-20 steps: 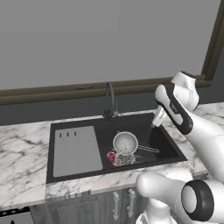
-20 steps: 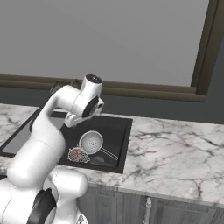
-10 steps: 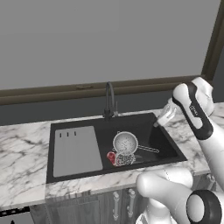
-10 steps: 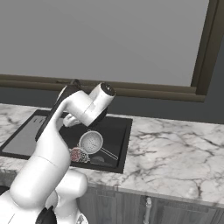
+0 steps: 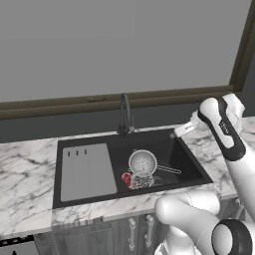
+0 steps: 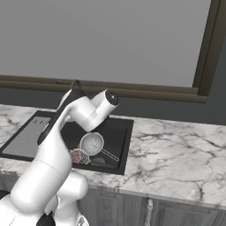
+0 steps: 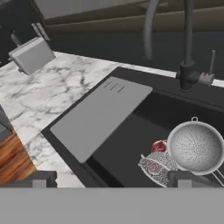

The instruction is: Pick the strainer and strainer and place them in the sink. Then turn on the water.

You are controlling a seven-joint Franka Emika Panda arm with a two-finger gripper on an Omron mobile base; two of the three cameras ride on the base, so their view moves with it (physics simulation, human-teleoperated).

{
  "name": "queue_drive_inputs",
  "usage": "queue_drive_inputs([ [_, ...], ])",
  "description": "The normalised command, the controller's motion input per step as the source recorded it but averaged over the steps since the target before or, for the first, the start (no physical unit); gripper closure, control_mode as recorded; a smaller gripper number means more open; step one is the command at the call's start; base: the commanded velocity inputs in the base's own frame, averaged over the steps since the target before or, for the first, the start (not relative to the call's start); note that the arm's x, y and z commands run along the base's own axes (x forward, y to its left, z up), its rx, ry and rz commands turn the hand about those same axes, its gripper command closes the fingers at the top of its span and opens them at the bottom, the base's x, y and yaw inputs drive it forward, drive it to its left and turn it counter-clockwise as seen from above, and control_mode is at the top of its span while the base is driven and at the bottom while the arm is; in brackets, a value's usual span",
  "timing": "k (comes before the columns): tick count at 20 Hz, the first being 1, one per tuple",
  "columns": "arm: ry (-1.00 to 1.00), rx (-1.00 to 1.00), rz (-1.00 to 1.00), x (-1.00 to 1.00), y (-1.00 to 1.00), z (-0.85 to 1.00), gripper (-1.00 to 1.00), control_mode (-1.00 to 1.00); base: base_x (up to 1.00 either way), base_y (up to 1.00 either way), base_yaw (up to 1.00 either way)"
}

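Both strainers lie in the black sink point(image 5: 189, 164). The deep silver mesh strainer point(image 5: 143, 162) point(image 6: 92, 143) point(image 7: 195, 147) rests beside the shallower strainer point(image 5: 142, 181) point(image 6: 79, 156) point(image 7: 157, 168), which has a black handle. The dark arched faucet point(image 5: 124, 114) point(image 7: 188, 43) stands at the back rim, its small lever point(image 7: 212, 61) upright, and no water runs. My gripper point(image 5: 182, 130) point(image 7: 111, 179) hovers over the sink's right back corner. It is open, with nothing between its fingertips point(image 7: 183, 178), and looks across the basin.
A flat grey slotted board point(image 5: 87, 169) point(image 7: 100, 116) covers the sink's left part. A small red thing point(image 5: 127, 178) point(image 7: 158, 146) lies by the strainers. Marble counter point(image 6: 176, 150) stretches on both sides, with a silver toaster-like box point(image 7: 33, 54) far left.
The arm's elbow has swung out to the right, and the hand has risen a little and turned toward the basin. The strainers have not moved.
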Motion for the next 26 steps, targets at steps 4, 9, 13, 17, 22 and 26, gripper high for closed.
queue_drive_inputs([
  [4, 0.12, 0.28, -0.16, 0.04, 0.00, 0.00, -1.00, -1.00, 0.00, 0.00, 0.00],
  [9, 0.12, 0.21, -0.15, 0.05, 0.00, -0.01, -1.00, -1.00, 0.00, 0.00, 0.00],
  [13, 0.04, 0.10, -0.15, 0.21, 0.00, 0.00, -1.00, -1.00, 0.00, 0.00, 0.00],
  [17, 0.05, 0.04, -0.15, 0.36, 0.00, 0.00, -1.00, -1.00, 0.00, 0.00, 0.00],
  [22, 0.05, 0.02, -0.12, 0.24, 0.05, -0.01, -1.00, -1.00, 0.00, 0.00, 0.00],
  [26, 0.12, 0.05, -0.04, 0.22, 0.09, -0.11, -1.00, -1.00, 0.00, 0.00, 0.00],
])
